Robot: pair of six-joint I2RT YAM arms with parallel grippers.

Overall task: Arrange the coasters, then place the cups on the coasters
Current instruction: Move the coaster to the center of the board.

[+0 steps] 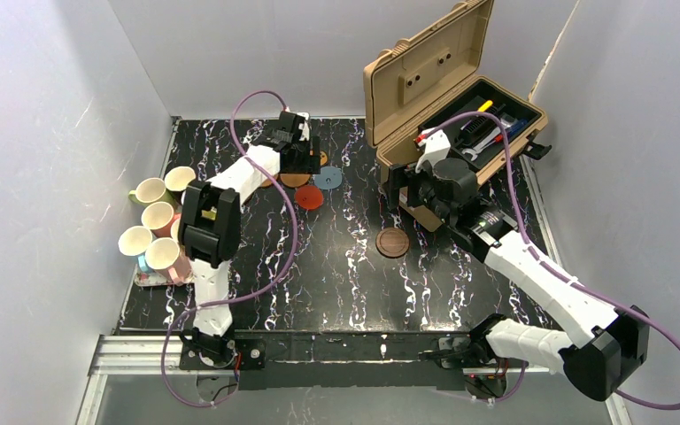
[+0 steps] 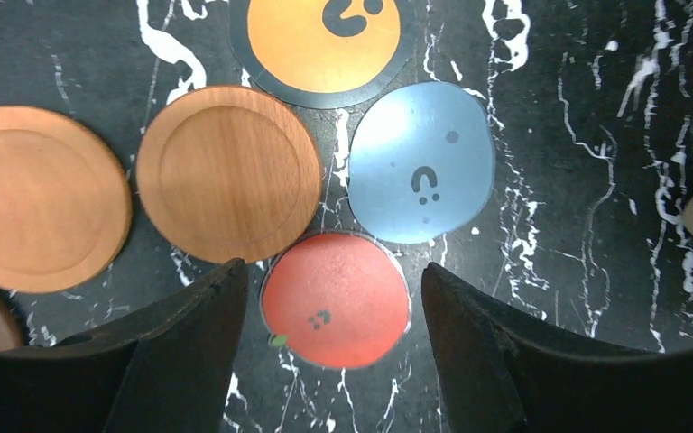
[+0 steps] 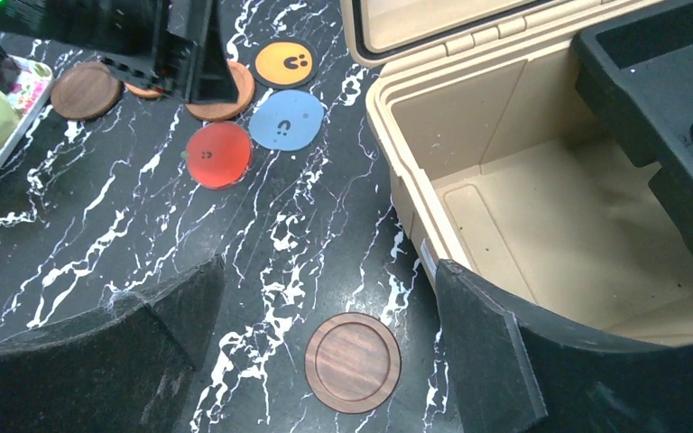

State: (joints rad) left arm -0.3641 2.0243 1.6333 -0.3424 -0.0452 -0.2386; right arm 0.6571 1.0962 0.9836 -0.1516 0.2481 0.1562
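The red coaster (image 2: 336, 299) lies flat on the counter (image 2: 577, 316) below the left jaws, which stand open and hold nothing, like the wide-open right jaws; it looks thin, light, maybe bendy, so pinch its edges gently.

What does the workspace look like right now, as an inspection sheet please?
Surface: black marbled table.
Job's things: red coaster, grey-blue coaster, orange coaster and wooden coasters clustered far centre; dark brown coaster alone mid-table; cups on the floral tray, left.
Clutter: open tan toolbox with tools, far right.
Grippers: left claw partly open, above the red coaster; right claw open, empty, near the dark brown coaster.
Cables: purple cables loop along both arms.
Surroundings: white walls.
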